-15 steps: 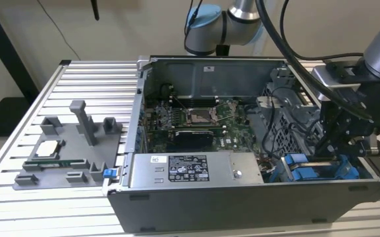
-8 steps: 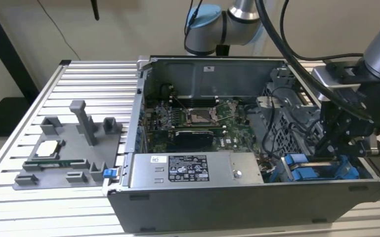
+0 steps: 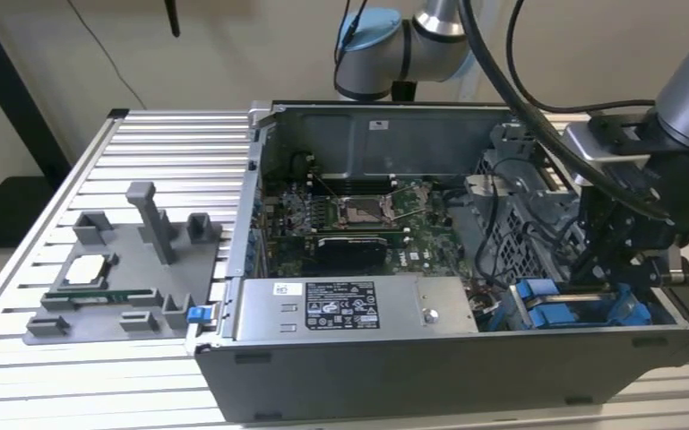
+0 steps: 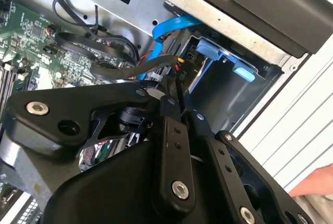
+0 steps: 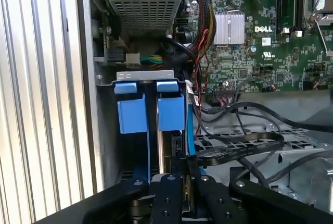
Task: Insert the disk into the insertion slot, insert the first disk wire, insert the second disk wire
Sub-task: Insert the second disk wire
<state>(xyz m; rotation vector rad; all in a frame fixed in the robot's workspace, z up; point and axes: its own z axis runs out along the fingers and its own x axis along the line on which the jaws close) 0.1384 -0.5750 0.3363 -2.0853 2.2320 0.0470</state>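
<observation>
Well, the arm is reaching down into the open computer case (image 3: 440,358), and its gripper (image 5: 179,169) is hovering right over the insertion slot (image 5: 143,74), the grey metal bay sitting just beside the power supply (image 5: 138,15). The disk (image 5: 171,113) is already sitting in that slot, standing on edge, its blue carrier tab showing right at the slot's mouth next to a second blue tab (image 5: 131,113).

So, to my eye, the first step is done and one of the wire steps is in hand. The fingers are pressing close together, and in the second wrist view they seem to be pinching a small black plug (image 4: 179,75) on the end of a black wire, though I am not seeing the contact cleanly. A blue flat cable (image 4: 169,26) is looping just beside the slot, between it and the motherboard (image 5: 260,52).

I am judging that seating the plug calls for squaring it with the socket on the disk's exposed edge inside the slot and pressing straight in, clear of the loose cables crowding the slot.
</observation>
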